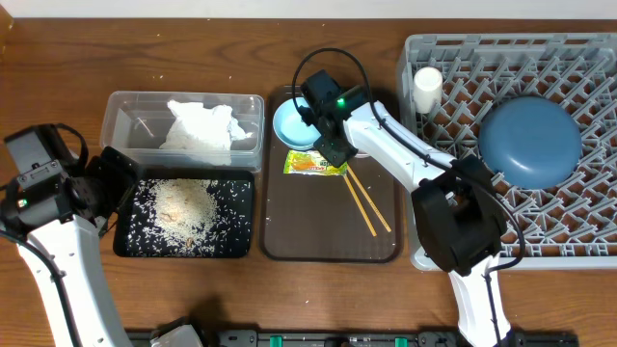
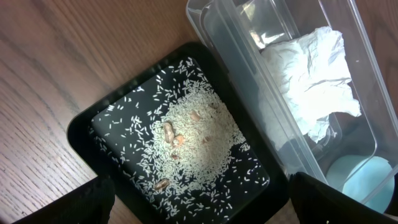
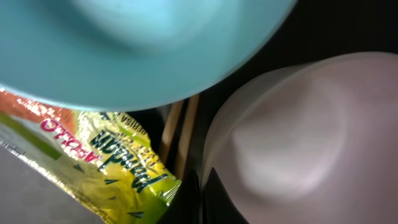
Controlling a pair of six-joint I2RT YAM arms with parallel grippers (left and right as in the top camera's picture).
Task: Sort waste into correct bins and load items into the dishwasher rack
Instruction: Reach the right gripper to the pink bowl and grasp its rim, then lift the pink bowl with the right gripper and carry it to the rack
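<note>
My right gripper (image 1: 335,149) (image 3: 200,202) is over the brown serving tray (image 1: 289,231), shut on the rim of the white bowl (image 3: 292,130), which the arm mostly hides from overhead. Beside it are the light-blue bowl (image 1: 292,123) (image 3: 155,43), the yellow-green wrapper (image 1: 313,164) (image 3: 118,162) and the chopsticks (image 1: 366,202) (image 3: 180,130). My left gripper (image 1: 120,188) (image 2: 202,193) is open and empty at the left end of the black tray (image 1: 248,217) (image 2: 81,124), which holds the rice (image 1: 183,202) (image 2: 193,137). The napkin (image 1: 202,125) (image 2: 311,81) lies in the clear tub (image 1: 135,116) (image 2: 217,37).
The grey rack (image 1: 578,222) at the right holds the dark-blue plate (image 1: 530,142), face down, and the cream cup (image 1: 427,85) at its back left corner. The tub and black tray sit one behind the other left of the brown tray.
</note>
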